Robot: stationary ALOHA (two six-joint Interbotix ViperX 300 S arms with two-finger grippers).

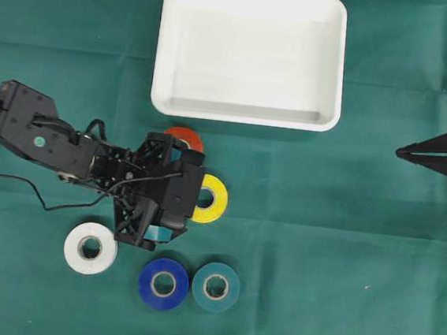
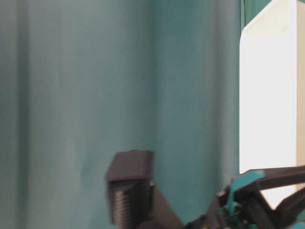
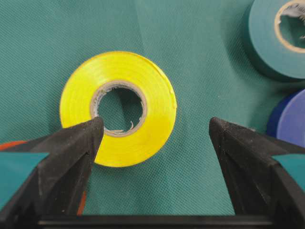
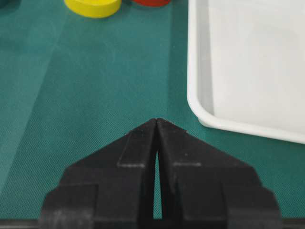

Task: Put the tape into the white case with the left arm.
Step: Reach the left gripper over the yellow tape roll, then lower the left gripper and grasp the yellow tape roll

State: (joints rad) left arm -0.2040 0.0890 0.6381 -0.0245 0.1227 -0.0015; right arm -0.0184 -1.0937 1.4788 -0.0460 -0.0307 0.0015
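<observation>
- The yellow tape (image 3: 119, 109) lies flat on the green cloth of the bench (image 1: 319, 248), not yet lifted; it is a glossy plastic ring with a pale cardboard core, a frayed bit of paper showing inside the hole.
- The left tool (image 3: 155, 129) hangs just over it with its pointed black fingers spread wide and nothing between them. One tip sits over the roll's near edge, the other over bare cloth beside it, so I judge it is lining up to pinch the roll's wall.
- The white case (image 1: 244, 116) waits beyond the rolls, well apart from the yellow one: a shallow, smooth plastic tray with rounded corners and a raised rim, nothing in it.
- Around the yellow roll are a red tape (image 1: 184, 135) half hidden under the arm, a white tape (image 1: 91, 247), a blue tape (image 1: 163, 284) and a teal tape (image 1: 216, 286), all lying flat.
- The right tool (image 4: 157, 125) is parked at the bench's far side, tips pressed together on nothing, keeping out of the way.
</observation>
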